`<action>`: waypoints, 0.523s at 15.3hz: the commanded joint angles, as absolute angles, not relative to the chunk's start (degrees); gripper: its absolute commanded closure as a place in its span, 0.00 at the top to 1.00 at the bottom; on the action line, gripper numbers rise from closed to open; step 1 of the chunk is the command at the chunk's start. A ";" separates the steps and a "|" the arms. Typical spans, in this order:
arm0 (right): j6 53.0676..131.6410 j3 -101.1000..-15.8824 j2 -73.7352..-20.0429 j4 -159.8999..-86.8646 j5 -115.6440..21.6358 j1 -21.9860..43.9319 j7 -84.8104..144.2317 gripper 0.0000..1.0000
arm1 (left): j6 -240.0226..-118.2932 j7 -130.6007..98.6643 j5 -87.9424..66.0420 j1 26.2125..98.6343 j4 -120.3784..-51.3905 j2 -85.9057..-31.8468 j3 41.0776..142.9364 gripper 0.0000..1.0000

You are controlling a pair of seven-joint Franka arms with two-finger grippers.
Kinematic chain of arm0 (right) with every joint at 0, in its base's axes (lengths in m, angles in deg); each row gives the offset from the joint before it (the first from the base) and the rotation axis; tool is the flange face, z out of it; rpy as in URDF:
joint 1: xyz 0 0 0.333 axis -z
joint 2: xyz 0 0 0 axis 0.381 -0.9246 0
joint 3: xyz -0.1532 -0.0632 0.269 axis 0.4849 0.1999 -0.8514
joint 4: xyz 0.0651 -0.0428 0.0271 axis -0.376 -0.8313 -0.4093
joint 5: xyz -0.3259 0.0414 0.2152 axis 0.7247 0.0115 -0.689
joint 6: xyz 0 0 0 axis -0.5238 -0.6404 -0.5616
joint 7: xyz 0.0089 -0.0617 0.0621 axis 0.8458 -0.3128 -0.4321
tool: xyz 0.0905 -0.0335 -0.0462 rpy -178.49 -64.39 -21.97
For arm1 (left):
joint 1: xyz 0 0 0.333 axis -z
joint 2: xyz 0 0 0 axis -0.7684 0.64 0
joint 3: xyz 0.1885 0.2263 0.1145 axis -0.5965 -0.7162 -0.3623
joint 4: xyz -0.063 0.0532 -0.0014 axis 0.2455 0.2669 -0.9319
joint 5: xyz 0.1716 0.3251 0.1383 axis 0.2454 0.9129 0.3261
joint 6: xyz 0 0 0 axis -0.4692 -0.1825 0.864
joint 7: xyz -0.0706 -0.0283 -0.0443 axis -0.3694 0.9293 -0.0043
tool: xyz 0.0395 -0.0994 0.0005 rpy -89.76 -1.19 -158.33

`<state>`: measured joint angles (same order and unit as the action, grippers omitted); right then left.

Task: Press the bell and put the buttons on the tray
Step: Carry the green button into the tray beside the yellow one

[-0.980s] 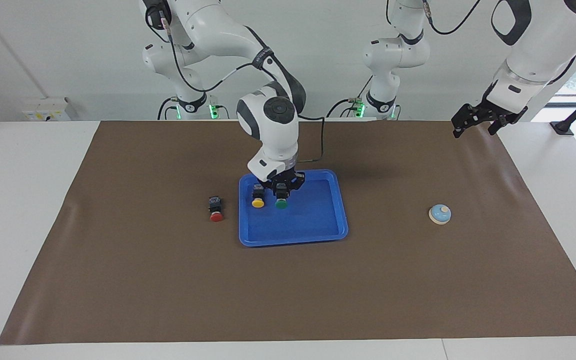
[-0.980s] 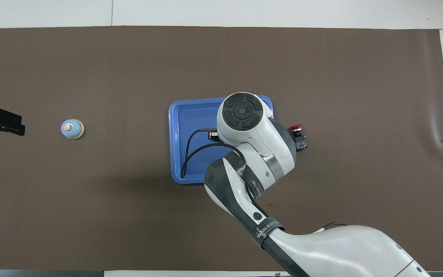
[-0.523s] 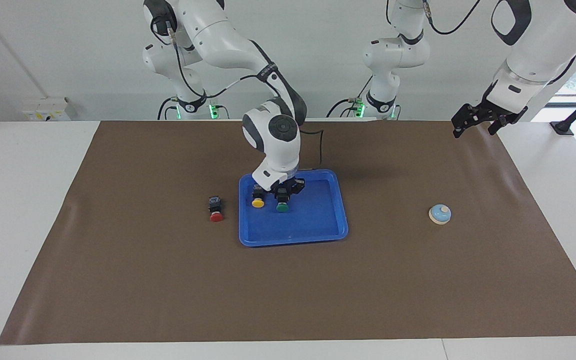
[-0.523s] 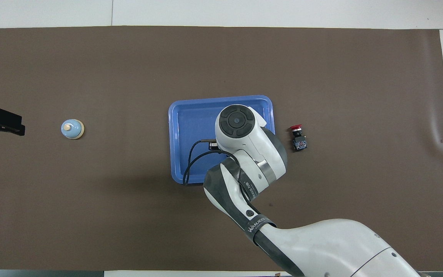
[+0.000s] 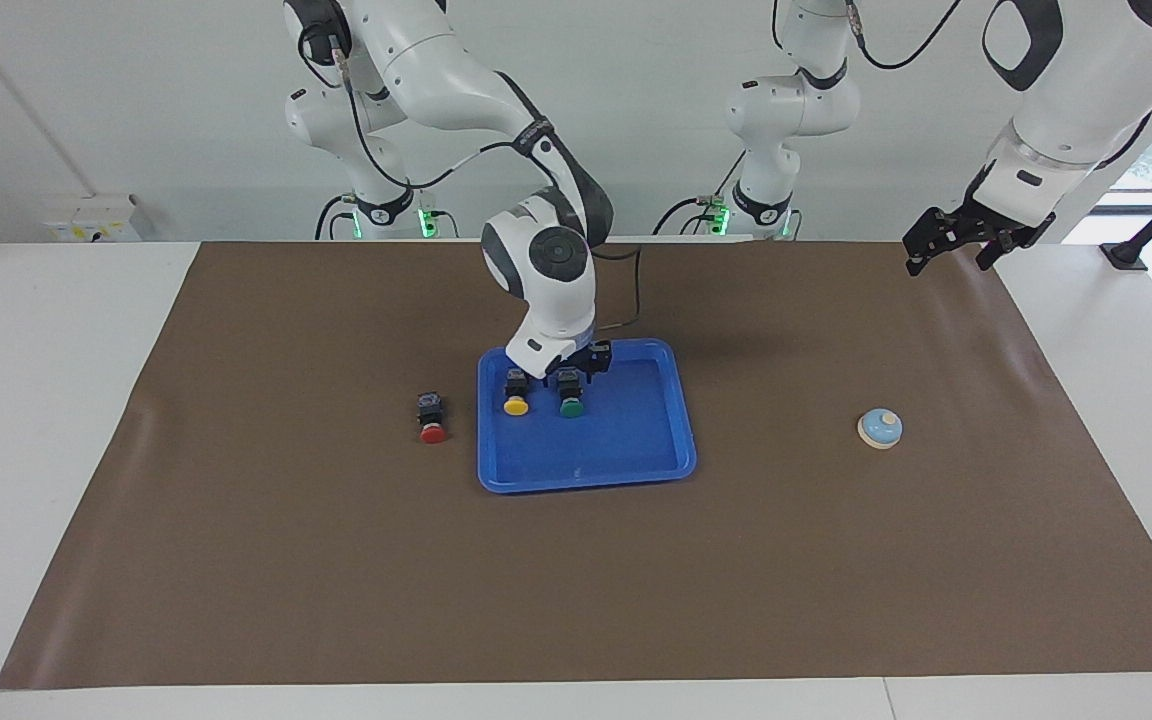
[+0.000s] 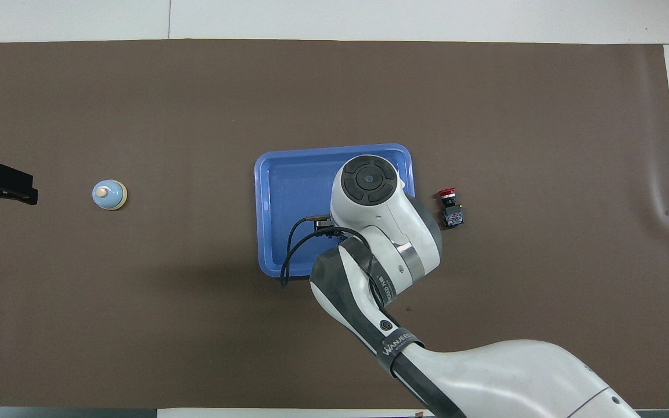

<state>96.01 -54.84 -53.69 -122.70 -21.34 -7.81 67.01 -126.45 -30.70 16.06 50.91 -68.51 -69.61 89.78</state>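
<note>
Mid-desk, on a brown mat (image 5: 336, 560), the tray (image 5: 586, 485): bright blue plastic, rectangular, rounded corners, low raised rim, far larger than anything on it; inside, along the edge nearest the robots and toward the corner at the right arm's end, two of the buttons lying side by side, each a small black body with a round cap pointing away from the robots; yellow button (image 5: 515, 398) closer to that corner, green button (image 5: 570, 400) just beside it, apart; red button (image 5: 432, 420), same black body and a red cap, off the tray on the mat, near the tray's edge at the right arm's end of the desk (image 5: 36, 400); the bell (image 5: 879, 428), a small round light-blue dome with cream base rim and cream knob on top, upright on the mat, well apart from the tray toward the left arm's end; right pincer (image 5: 570, 368) low over the green button's black body, wrist hiding much of it from above, apart or together cannot tell, touching or not cannot tell; left pincer (image 5: 948, 262) waiting in the air over the middle of the mat's edge at the left arm's end, tips apart, holding nothing.
</note>
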 commanded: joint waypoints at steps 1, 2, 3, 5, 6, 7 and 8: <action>92.54 -54.72 -47.48 -123.52 -22.22 -2.94 65.84 1.00 | -126.91 -30.88 15.68 50.65 -69.41 -70.43 89.77 1.00; 92.44 -54.63 -46.15 -123.69 -21.43 -0.30 64.88 1.00 | -126.91 -30.80 15.68 50.65 -69.41 -70.43 89.77 1.00; 92.18 -54.63 -45.27 -123.87 -21.25 1.64 63.91 1.00 | -126.91 -30.88 15.68 50.65 -69.41 -70.43 89.77 1.00; 89.82 -54.63 -44.12 -125.00 -21.07 5.07 59.62 1.00 | -126.91 -30.88 15.68 50.65 -69.41 -70.43 89.77 1.00; 88.33 -54.63 -43.77 -125.88 -21.07 6.82 56.37 1.00 | -126.91 -30.80 15.68 50.65 -69.41 -70.43 89.77 1.00; 87.96 -54.54 -43.16 -126.93 -20.99 8.23 54.25 1.00 | -126.91 -30.80 15.68 50.65 -69.41 -70.43 89.77 1.00; 88.48 -54.54 -42.71 -128.34 -20.64 9.90 52.67 1.00 | -126.91 -30.80 15.68 50.65 -69.41 -70.43 89.77 1.00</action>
